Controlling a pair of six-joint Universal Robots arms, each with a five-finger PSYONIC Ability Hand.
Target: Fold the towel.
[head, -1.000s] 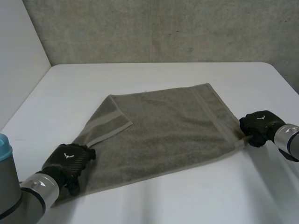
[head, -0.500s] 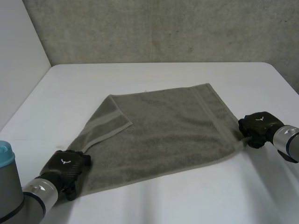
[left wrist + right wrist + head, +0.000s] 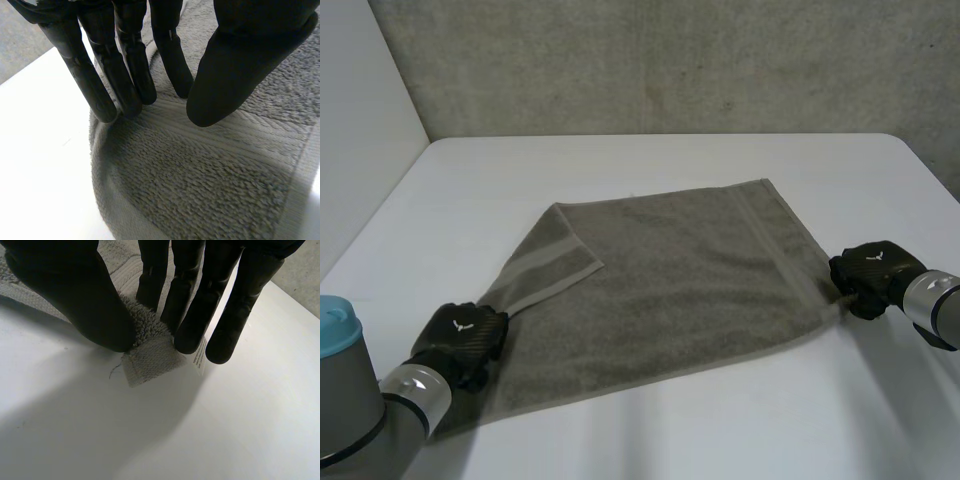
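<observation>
The right hand pinches the near right corner of the grey towel between thumb and fingers, with a small white tag poking out by its fingertips. The left hand sets straight fingers, thumb apart, on the near left corner. The towel lies spread on the white tabletop, its far left corner folded over.

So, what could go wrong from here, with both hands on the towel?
1. The right hand pinches only the tip of a corner of the towel, so the cloth may slip out on lifting.
2. The left hand seems to rest its fingers on the left edge and its thumb further in, without a clear pinch, so that side may stay behind.
3. The far left corner is already turned over, so the fold may come out uneven.
</observation>
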